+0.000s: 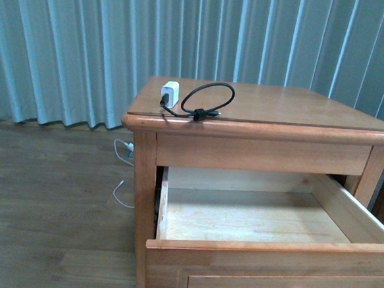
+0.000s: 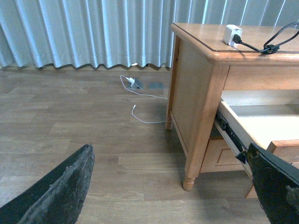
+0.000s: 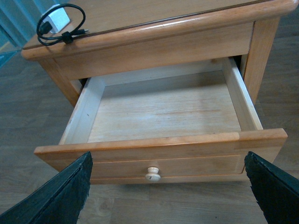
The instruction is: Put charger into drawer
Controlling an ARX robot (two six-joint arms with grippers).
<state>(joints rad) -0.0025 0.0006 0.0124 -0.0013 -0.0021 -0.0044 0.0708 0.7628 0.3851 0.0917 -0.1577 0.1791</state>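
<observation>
Charger (image 1: pixel 170 93) sits on the nightstand tabletop (image 1: pixel 300 109), near the front-left corner. The white cube stands upright, and the black cable loop lies beside it, close to the front edge. Drawer (image 1: pixel 239 216) is pulled well out below, its floor bare.

Left fingers (image 2: pixel 56 191) are spread wide and hold nothing. Right fingers (image 3: pixel 60 196) are equally wide and empty, facing the drawer front above the knob (image 3: pixel 153 173).

Judgement: pick-up not yet begun. The left arm looks the nearer one. Best to close on the cube rather than the thin cable, lift clear so the tied loop hangs free, then carry forward over the tabletop lip.

Edges to mind are the overhanging lip and the drawer's front rim and side walls. There is ample room inside the drawer. The floor to the left is open apart from a white cord (image 2: pixel 140 95).
</observation>
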